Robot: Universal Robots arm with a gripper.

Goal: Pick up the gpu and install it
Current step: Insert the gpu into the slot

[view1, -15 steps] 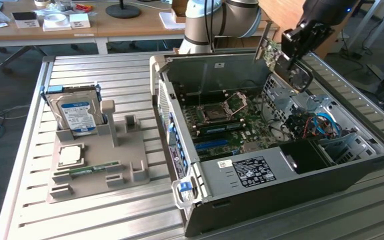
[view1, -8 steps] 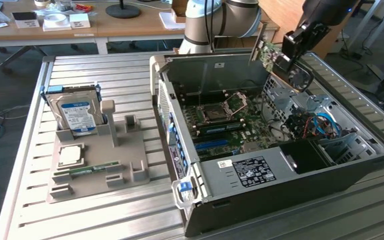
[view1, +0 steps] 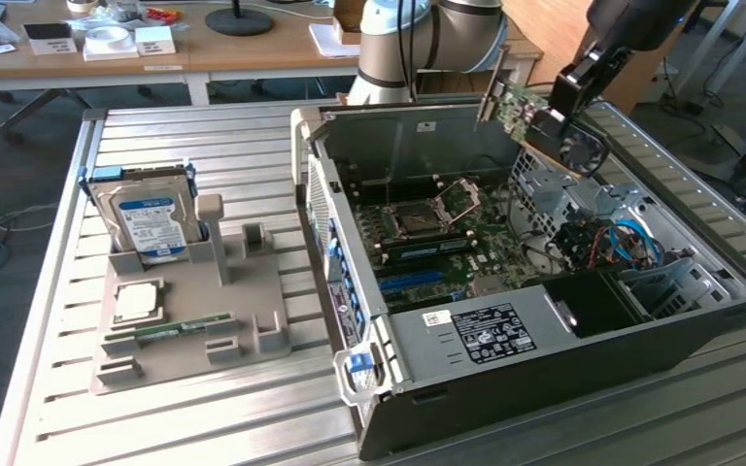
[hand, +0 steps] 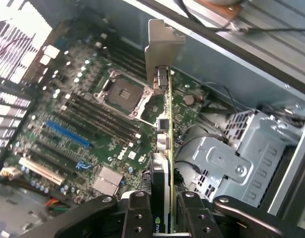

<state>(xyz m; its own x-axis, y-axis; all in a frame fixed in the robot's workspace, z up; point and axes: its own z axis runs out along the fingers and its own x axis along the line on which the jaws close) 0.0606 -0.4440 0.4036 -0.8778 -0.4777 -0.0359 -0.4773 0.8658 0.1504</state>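
Silver-bracketed gpu (hand: 165,129), clamped in the end effector (hand: 162,206), hangs edge-on over the motherboard (hand: 88,124) in wrist view.

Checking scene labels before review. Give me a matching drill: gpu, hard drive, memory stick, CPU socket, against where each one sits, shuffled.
Things:
1. gpu
2. hard drive
3. memory stick
4. CPU socket

Places:
A. lying flat on the grey holder
B. gripped by the claw above the open case
C. standing upright in the grey holder
D. on the motherboard inside the case

Pairs: 1-B, 2-C, 3-A, 4-D
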